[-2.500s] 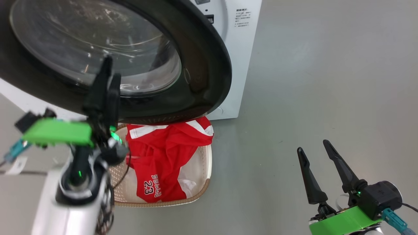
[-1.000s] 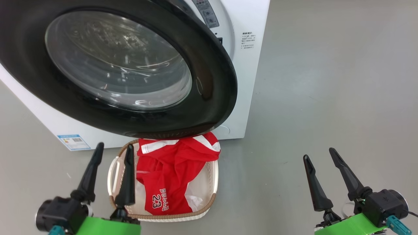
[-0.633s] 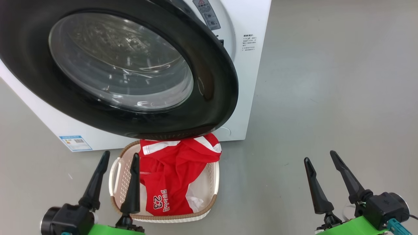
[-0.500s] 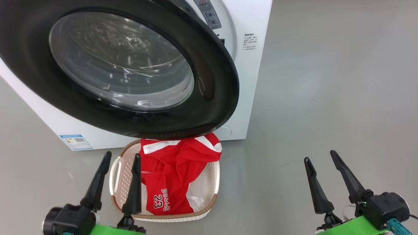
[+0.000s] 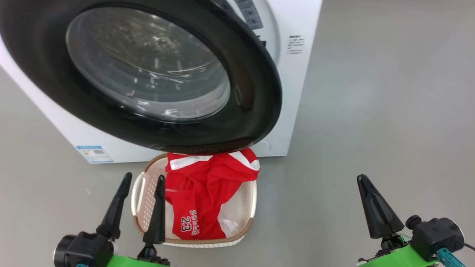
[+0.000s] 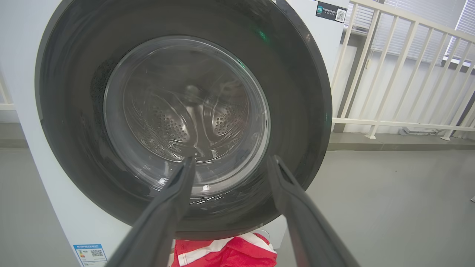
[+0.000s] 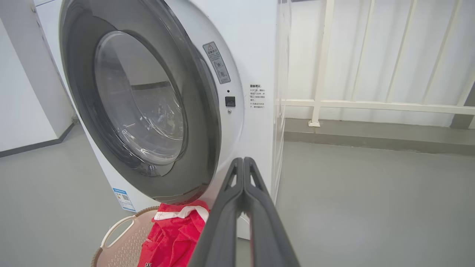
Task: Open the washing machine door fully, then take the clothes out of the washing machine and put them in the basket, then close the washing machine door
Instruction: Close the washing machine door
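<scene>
Head view from where I stand: the large round glossy black washing machine door, with its clear glass bowl, fronts the white front-loading washing machine. At its 6 o'clock the small cream perforated plastic basket sits on the grey floor, holding the red white-striped clothes. At 7 o'clock the left gripper has its fingers apart and empty. At 4 o'clock the right gripper has its fingers pressed together on nothing.

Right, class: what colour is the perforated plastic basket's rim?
Brown, on the cream perforated basket; head view shows it best.
</scene>
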You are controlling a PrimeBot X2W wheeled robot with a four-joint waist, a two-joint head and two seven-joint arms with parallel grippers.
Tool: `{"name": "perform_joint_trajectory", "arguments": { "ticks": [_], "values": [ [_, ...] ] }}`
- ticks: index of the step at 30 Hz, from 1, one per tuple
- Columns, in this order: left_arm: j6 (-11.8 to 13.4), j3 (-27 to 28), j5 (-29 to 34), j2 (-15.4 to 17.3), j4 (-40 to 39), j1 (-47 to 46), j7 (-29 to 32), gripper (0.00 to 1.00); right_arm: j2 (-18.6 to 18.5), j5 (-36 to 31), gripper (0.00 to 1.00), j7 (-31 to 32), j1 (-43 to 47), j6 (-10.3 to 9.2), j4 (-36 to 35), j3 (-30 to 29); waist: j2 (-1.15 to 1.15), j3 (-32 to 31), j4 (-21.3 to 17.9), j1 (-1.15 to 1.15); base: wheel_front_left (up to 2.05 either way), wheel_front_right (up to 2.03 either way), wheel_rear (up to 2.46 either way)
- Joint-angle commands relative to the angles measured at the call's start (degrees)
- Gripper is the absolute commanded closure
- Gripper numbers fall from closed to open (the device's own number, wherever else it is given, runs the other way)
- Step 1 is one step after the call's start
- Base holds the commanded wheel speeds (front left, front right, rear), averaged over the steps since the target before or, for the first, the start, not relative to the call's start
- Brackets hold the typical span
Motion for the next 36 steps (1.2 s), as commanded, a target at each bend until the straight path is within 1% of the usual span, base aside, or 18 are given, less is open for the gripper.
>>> {"name": "perform_joint_trajectory", "arguments": {
  "ticks": [1, 4, 13, 21, 26, 29, 36],
  "values": [
    [-0.3, 1.7, 0.8, 0.1, -1.4, -0.8, -0.4, 0.0, -0.6, -0.6, 1.0, -0.4, -2.0, 0.36, -1.1, 1.4, 0.0, 0.2, 1.1, 0.0, 0.0, 0.0, 0.0],
    [-0.4, 1.4, 1.0, -0.1, -1.5, -0.8, -0.4, 0.0, -0.6, -0.8, 1.0, -0.4, -2.6, 0.36, -0.8, 1.8, 0.0, 0.2, 1.9, 0.0, 0.0, 0.0, 0.0],
    [-0.9, 0.1, 1.3, -0.7, -1.5, -0.5, -0.4, 0.0, -0.6, -1.6, 1.0, -0.4, -5.9, 0.36, 1.0, 4.1, 0.0, 0.4, 6.4, 0.0, 0.0, 0.0, 0.0],
    [-1.4, -2.0, 1.4, -1.2, -1.7, -1.0, -0.4, 0.0, -0.6, -2.7, 1.0, -0.4, -10.3, 0.36, 4.9, 5.0, 0.0, 1.2, 11.3, 0.0, 0.0, 0.0, 0.0],
    [-1.6, -3.2, 0.1, -1.5, -2.2, -1.2, -0.4, 0.0, -0.7, -3.1, 1.0, -0.4, -13.7, 0.36, 7.9, 4.9, 0.0, 1.9, 14.1, 0.0, 0.0, 0.0, 0.0],
    [-1.7, -4.0, -0.7, -1.6, -2.6, -1.7, -0.4, 0.0, -1.4, -3.6, 1.0, -0.4, -16.8, 0.36, 10.0, 4.8, 0.0, 3.0, 16.0, 0.0, 0.0, 0.0, 0.0],
    [-1.6, -5.3, -1.6, -1.6, -3.1, -2.5, -0.4, 0.0, -3.3, -3.7, 1.0, -0.4, -22.3, 0.36, 13.4, 3.9, 0.0, 4.9, 18.3, 0.0, 0.0, 0.0, 0.0]
  ]
}}
